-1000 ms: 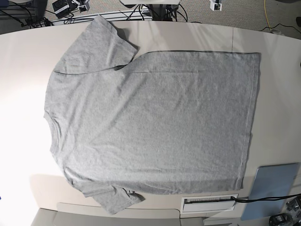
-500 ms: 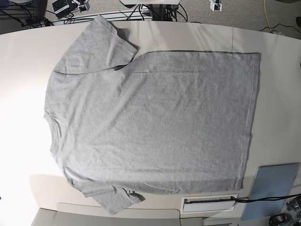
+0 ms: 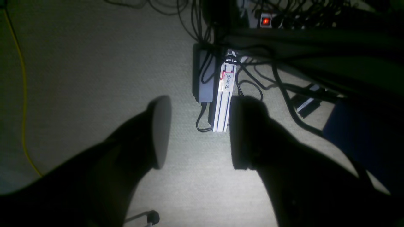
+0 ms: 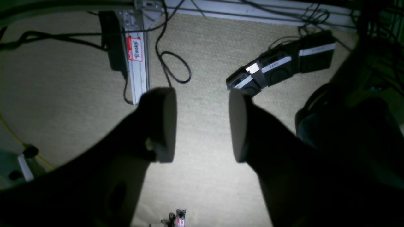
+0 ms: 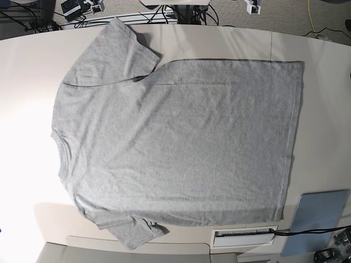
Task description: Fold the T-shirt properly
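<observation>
The heather-grey T-shirt (image 5: 175, 137) lies spread flat on the pale table (image 5: 323, 98), plain side up, neck at the left and hem at the right. One sleeve points to the far edge, the other to the near edge. Neither arm shows in the base view. My left gripper (image 3: 199, 134) hangs open over carpeted floor, nothing between its dark fingers (image 3: 159, 132). My right gripper (image 4: 202, 124) is open too, above the floor and away from the shirt, with its pads (image 4: 165, 124) bare.
A blue-grey pad (image 5: 318, 216) lies at the table's near right corner beside a white slotted panel (image 5: 244, 236). Below the wrists, cables, a power brick (image 3: 205, 75), a white rail (image 4: 137, 69) and black labelled units (image 4: 281, 67) lie on the floor.
</observation>
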Robot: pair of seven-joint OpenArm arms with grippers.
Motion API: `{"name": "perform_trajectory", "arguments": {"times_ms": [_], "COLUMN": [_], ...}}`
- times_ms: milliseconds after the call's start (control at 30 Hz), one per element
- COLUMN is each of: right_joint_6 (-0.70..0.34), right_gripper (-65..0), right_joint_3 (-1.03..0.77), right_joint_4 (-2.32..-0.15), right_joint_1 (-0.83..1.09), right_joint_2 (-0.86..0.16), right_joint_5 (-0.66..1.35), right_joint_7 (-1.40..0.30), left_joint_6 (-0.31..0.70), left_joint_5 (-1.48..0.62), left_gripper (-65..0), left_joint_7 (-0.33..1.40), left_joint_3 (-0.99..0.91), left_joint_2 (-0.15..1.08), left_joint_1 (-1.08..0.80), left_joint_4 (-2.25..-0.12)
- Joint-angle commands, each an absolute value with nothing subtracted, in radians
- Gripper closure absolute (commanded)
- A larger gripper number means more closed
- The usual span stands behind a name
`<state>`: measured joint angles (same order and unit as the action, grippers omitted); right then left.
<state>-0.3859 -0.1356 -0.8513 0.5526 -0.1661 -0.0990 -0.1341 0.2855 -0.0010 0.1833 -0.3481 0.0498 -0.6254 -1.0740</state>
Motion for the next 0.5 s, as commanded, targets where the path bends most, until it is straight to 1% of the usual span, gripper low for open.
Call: {"name": "perform_trajectory", "arguments": {"times_ms": [0,133,233,467], "right_joint_6": [-0.388,-0.388,-0.388,-0.388], "right_gripper": [-26.3,-26.3,-26.3,-26.3], "right_joint_3": [-0.138,-0.138,-0.138,-0.138], "right_joint_4": [-0.858,-0.867,-0.921,-1.214], "right_joint_1": [0.571,0.588,0.627,0.8], "right_joint_2": [-0.176,-0.183,-0.189,-0.232], "right_joint_5": [-0.094,-0.094,-0.093,-0.033], "right_joint_7": [-0.13,-0.126,-0.126,-0.131], "left_joint_6": [0.29,0.29,0.29,0.29], "left_joint_5": [-0.004,-0.004,-0.004,0.054], "left_gripper": [-30.9,-30.9,-30.9,-30.9], "left_joint_7": [0.176,0.176,0.176,0.179], "left_joint_3": [-0.349,-0.349,-0.349,-0.349], "left_joint_2": [0.053,0.053,0.054,0.068], "left_joint_1": [-0.652,-0.698,-0.739,-0.831], "left_joint_4": [-1.1,-1.188,-1.271,-1.478]}}
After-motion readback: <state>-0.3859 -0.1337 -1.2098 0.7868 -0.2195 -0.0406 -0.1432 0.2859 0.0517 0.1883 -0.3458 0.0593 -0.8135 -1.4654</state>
